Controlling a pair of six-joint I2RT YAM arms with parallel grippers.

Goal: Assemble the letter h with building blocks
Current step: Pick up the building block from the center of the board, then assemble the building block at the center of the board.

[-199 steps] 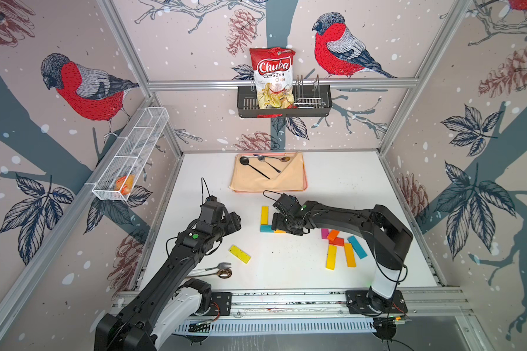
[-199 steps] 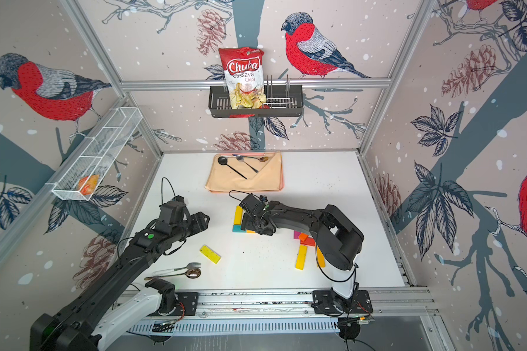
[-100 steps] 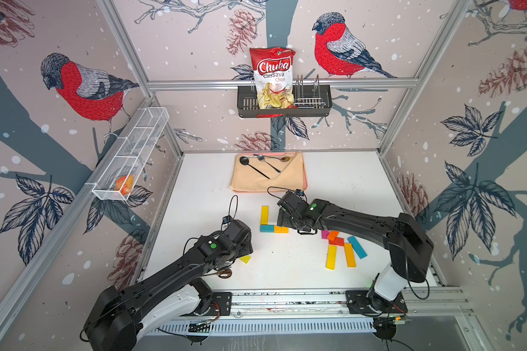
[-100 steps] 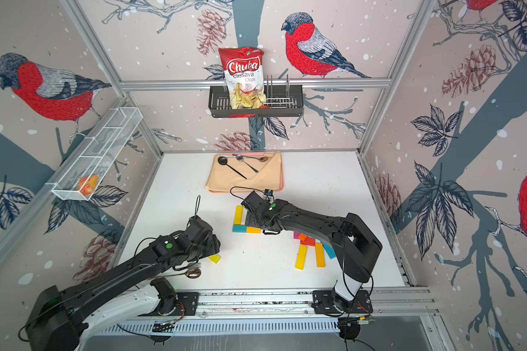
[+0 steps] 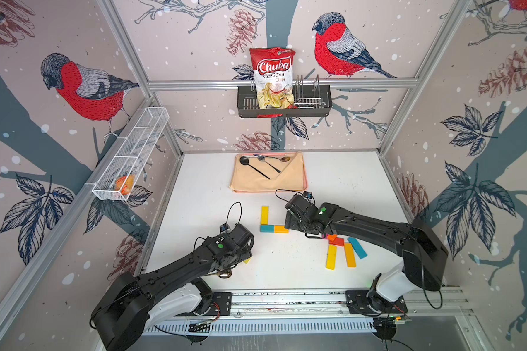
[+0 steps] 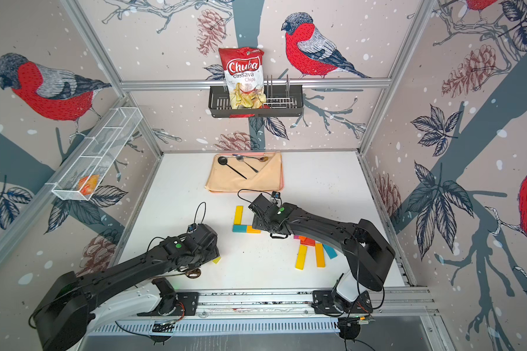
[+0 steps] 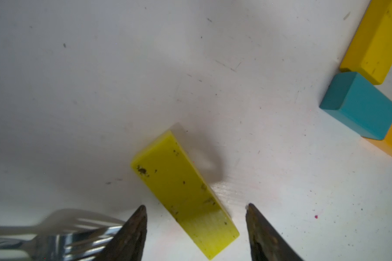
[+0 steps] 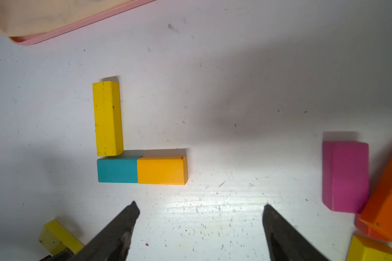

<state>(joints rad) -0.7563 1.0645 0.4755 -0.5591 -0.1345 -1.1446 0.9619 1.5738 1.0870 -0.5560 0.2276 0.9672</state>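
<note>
**An L of blocks and two open grippers**

We see three building blocks touching in an L shape in the middle of the white table. The yellow block has its long side pointing at the pink tray at the back. At its near end, the teal block and the orange-yellow block lie end to end, with their long sides going across.

Bare table lies between the L and the tray. The right gripper hangs by the L's right end. Its fingers are wide apart with nothing between them. Further right, a magenta block sits right beside an orange block in a loose pile.

The left gripper is spread open around a lime-yellow block, with a gap on each side. That block lies flat and slanted near the front left of the table, apart from the L. A metal fork lies just beside one finger.
</note>
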